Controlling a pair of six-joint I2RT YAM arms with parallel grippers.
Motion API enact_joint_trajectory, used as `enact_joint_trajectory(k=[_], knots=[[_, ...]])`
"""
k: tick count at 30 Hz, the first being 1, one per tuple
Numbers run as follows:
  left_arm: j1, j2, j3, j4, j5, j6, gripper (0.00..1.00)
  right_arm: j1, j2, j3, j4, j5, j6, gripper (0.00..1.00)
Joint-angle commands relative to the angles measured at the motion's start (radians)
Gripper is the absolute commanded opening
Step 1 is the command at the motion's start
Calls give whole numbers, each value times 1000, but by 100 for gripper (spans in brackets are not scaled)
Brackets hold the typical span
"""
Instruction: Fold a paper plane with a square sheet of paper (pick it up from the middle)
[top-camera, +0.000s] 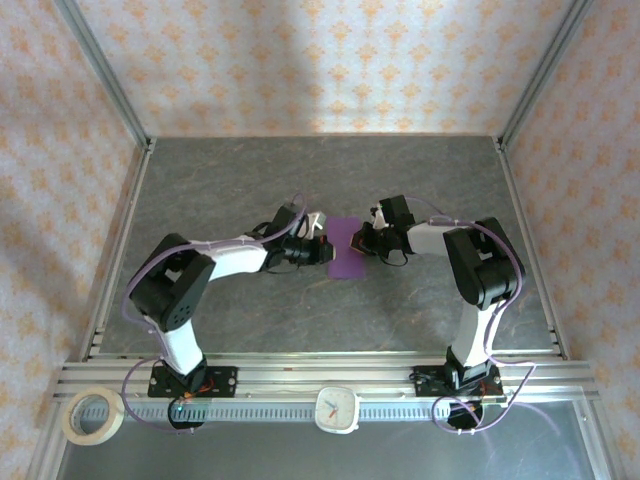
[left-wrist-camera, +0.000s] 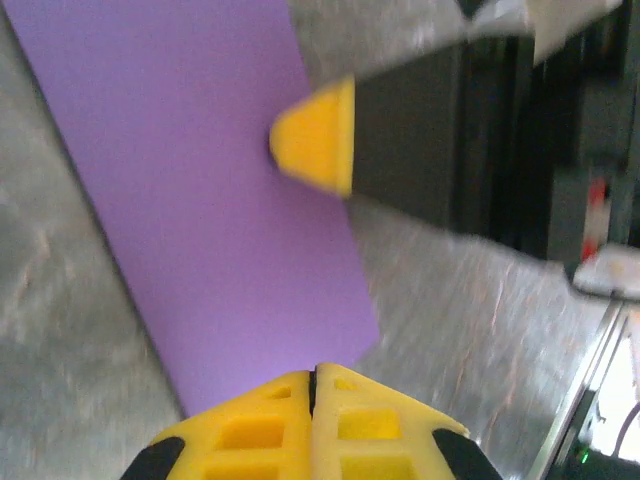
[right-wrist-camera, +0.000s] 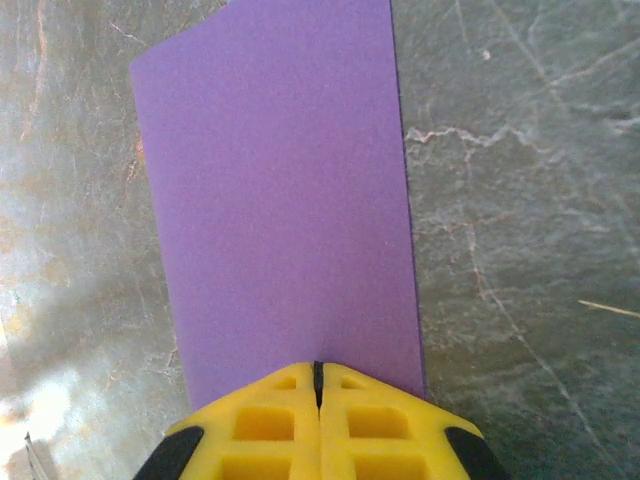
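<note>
Your sheet of paper (top-camera: 345, 262) lies flat near the middle of the table (top-camera: 250, 180), between the two hands. It looks like a plain purple oblong with sharp corners. Your left hand (left-wrist-camera: 313, 395) and right hand (right-wrist-camera: 318, 385) are both clenched, with their tips at its edges, one on each side.

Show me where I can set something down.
Bare: the table from the back wall down to the purple sheet; the near strip between sheet and front rail. Crowded: the middle, where left hand and right hand meet at the sheet.
</note>
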Motion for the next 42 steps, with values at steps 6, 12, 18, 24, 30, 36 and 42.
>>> enact_joint_trajectory(k=[6,12,18,24,30,36,42], knots=[[9,170,75,-9,43,-1,0,-8,52,-59,-187,145,-5,0],[9,124,-46,-83,10,135,0,-9,53,-65,-184,150,-1,0],[-9,4,-123,-147,-22,249,0,-8,55,-73,-179,149,-1,0],[-25,-95,-112,-134,-79,208,0,-9,56,-75,-175,150,0,0],[-24,-53,-24,11,-33,76,0,-9,57,-72,-174,148,2,0],[-27,79,56,42,31,48,0,-8,61,-68,-173,145,5,0],[-43,102,5,-8,33,153,0,-9,61,-73,-173,147,4,0]])
